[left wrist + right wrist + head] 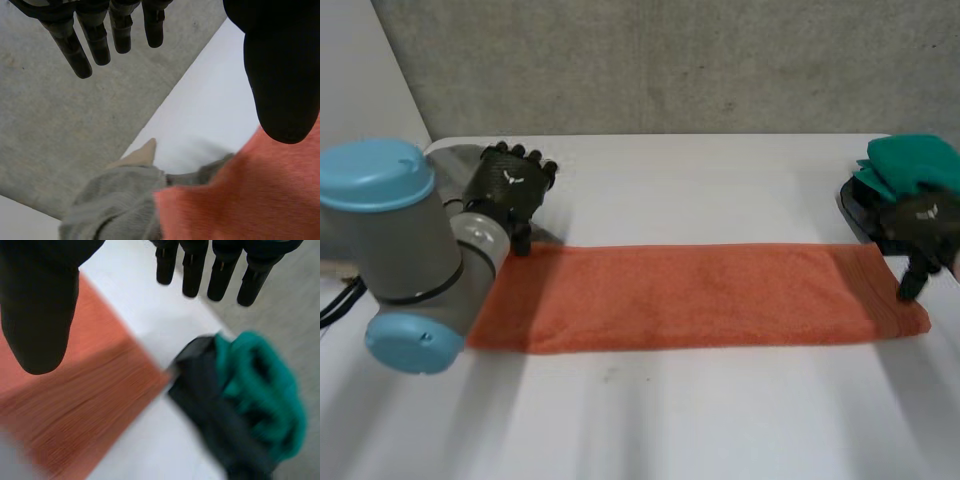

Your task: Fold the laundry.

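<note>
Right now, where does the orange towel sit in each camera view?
Head view: the orange towel lies as a long strip between the left hand and right hand.
Left wrist view: under the thumb, next to a grey cloth.
Right wrist view: under the thumb, next to the green cloth.
Shared landmark: the white table.

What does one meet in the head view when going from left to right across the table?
Left arm → left hand → orange towel → right hand.
</note>
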Action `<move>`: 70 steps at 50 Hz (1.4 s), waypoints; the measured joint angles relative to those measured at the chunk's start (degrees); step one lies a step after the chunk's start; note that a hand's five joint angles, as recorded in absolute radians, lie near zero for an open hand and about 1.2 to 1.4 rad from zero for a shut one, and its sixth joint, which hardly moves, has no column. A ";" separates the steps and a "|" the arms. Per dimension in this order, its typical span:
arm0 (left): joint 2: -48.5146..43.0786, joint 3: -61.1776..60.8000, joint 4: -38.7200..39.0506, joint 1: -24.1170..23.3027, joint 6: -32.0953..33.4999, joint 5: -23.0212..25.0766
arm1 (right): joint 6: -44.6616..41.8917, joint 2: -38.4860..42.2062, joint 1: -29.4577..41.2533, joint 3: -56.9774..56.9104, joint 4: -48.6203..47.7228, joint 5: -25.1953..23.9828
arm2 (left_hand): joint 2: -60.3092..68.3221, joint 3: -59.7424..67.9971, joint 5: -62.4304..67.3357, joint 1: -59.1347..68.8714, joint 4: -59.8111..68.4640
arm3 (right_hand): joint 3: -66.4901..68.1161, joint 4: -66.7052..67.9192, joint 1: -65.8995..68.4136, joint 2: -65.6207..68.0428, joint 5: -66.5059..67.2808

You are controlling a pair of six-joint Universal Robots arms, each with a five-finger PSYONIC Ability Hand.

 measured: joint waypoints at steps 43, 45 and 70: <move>6.33 -11.71 7.16 1.99 -1.71 2.24 | -17.83 1.25 -14.90 6.29 -19.53 -3.24 | 0.00 0.00 0.00 0.00 0.00 | 48.13 49.14 44.06 47.75 46.58; 6.78 -11.90 7.16 2.40 -1.74 2.24 | -17.77 0.10 -10.16 6.07 -21.01 -3.49 | 0.00 0.00 0.00 0.00 0.00 | 48.13 49.14 44.06 47.75 46.58; 12.56 -17.30 7.20 4.43 -2.29 2.24 | -18.86 20.28 49.79 -5.06 -34.24 -9.59 | 0.00 0.00 0.00 0.00 0.00 | 40.05 40.73 38.29 39.10 39.60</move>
